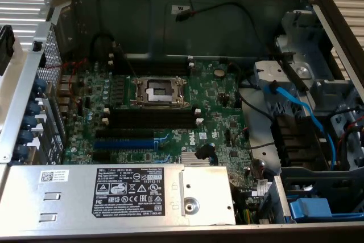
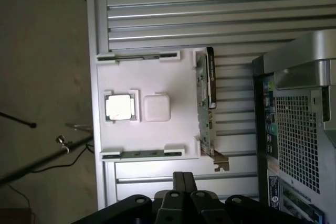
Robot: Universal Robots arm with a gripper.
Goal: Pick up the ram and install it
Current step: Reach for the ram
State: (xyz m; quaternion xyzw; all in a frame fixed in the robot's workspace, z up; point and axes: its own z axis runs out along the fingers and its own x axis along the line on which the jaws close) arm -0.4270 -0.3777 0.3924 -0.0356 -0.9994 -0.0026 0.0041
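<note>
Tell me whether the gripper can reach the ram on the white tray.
Probably yes: the ram lies uncovered along the white tray edge, with the shut gripper close by and nothing between them.

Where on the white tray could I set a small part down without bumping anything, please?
The white tray is bare between the white square pad and the upright card, and in the strips between the processor chip and the clip rails along two tray edges. It is crowded along the card's side.
</note>
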